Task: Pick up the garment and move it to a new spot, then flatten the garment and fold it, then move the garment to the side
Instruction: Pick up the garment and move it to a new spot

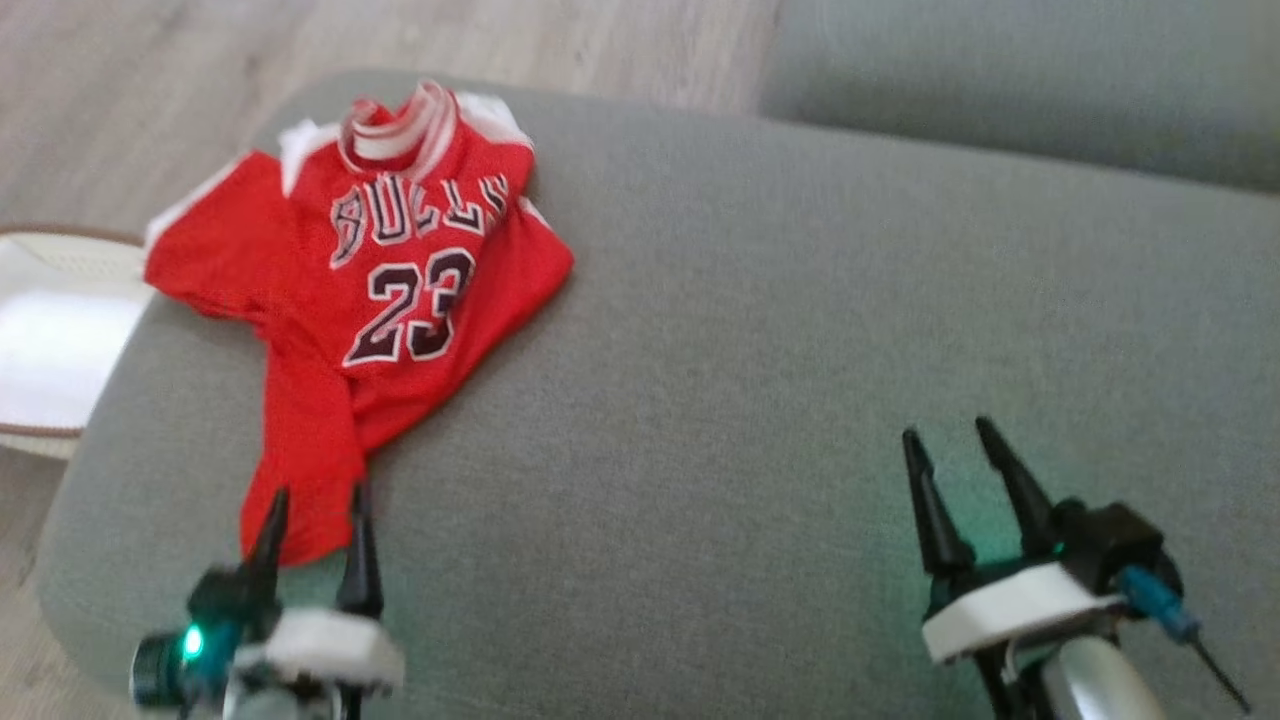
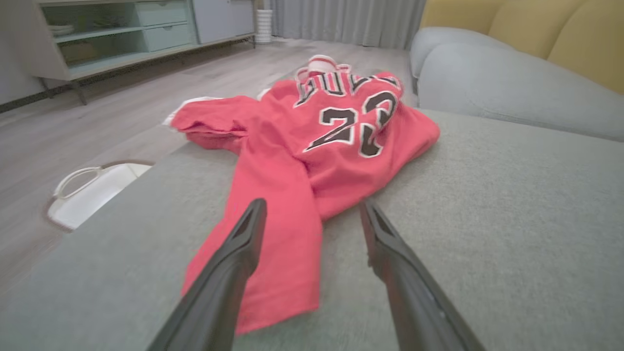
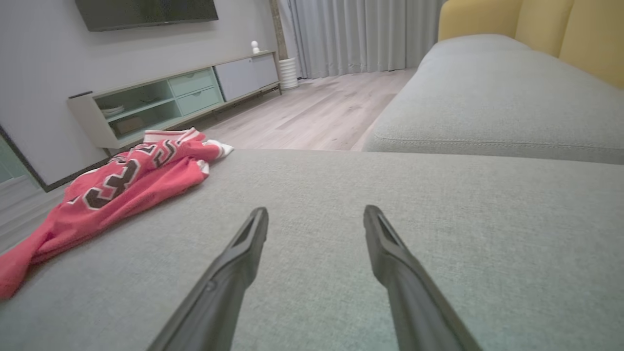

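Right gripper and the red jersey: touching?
Apart. Head view shows the right gripper over bare grey cushion, far to the side of the red jersey.

The jersey [image 1: 400,270] is red with white armhole trim, a red-and-white striped collar, and black lettering and a black 23, both outlined in white. The cushion [image 1: 750,350] is a plain grey-green weave. The floor [image 1: 130,100] is pale wood grain. The basket [image 1: 70,262] is white with a brown rim. The sofa back [image 3: 541,24] is mustard yellow, the curtain [image 3: 351,34] grey. The left gripper [image 1: 320,495] and right gripper [image 1: 947,432] have black fingers on white mounts.
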Robot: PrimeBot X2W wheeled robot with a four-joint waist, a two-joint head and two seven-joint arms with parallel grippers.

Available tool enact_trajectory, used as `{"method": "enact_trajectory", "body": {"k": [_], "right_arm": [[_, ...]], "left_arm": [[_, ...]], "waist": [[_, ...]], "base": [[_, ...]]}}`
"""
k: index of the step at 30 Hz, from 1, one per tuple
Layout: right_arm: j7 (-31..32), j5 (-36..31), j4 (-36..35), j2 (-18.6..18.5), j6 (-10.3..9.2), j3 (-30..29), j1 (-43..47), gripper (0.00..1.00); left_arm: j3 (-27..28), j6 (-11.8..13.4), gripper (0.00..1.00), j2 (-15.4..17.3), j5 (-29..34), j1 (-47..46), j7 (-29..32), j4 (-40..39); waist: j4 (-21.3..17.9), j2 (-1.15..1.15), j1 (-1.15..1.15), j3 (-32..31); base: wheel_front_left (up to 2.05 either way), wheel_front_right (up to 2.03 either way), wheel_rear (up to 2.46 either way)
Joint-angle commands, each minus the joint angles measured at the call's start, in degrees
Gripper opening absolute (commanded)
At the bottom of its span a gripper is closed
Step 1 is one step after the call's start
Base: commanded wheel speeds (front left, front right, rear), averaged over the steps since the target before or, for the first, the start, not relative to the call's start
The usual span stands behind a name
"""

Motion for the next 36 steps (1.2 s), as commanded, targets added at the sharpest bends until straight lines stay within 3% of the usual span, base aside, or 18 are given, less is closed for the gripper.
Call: {"method": "enact_trajectory", "body": {"k": [1,12,23,24,25,26,27,36], "right_arm": [[-0.8,-0.3,-2.2,-1.0,0.44,1.4,-3.4,1.0],[-0.8,0.4,-2.4,-1.5,0.44,2.6,-7.7,1.0],[-0.8,1.0,-2.4,-2.7,0.44,4.4,-11.7,1.0],[-0.8,1.1,-2.3,-2.7,0.44,4.6,-11.9,1.0],[-0.8,1.2,-2.2,-2.7,0.44,4.7,-12.0,1.0],[-0.8,1.4,-2.0,-2.6,0.44,4.7,-12.0,1.0],[-0.8,1.5,-1.9,-2.5,0.44,4.7,-12.0,1.0],[-0.8,1.9,-1.4,-1.7,0.44,3.9,-10.4,1.0]], "left_arm": [[1.2,0.1,1.0,0.2,-0.4,-4.7,1.2,-0.4],[0.3,1.1,1.0,1.3,-0.7,-15.3,9.8,8.6],[-0.4,1.2,1.0,2.3,-1.1,-25.1,12.2,18.8],[-0.5,0.9,0.93,2.4,-1.2,-25.6,12.5,19.7],[-0.6,0.7,0.66,2.5,-1.4,-26.1,12.6,20.6],[-0.7,0.4,0.29,2.5,-1.5,-26.4,12.8,21.4],[-0.8,0.1,0.0,2.6,-1.6,-26.7,12.9,22.2],[0.4,-1.1,0.0,4.8,-3.4,-28.3,9.3,20.2]], "waist": [[-2.0,0.0,-0.01,4.2],[-5.4,0.0,-0.01,10.2],[-7.5,0.0,-0.01,13.5],[-7.8,0.0,-0.01,13.6],[-8.0,0.0,-0.01,13.5],[-8.2,0.0,-0.01,13.5],[-8.3,0.0,-0.01,13.3],[-8.8,0.0,-0.01,10.7]], "base": [[0.0,0.0,0.0],[0.0,0.0,0.0],[0.0,0.0,0.0],[0.0,0.0,0.0],[0.0,0.0,0.0],[0.0,0.0,0.0],[0.0,0.0,0.0],[0.0,0.0,0.0]]}}
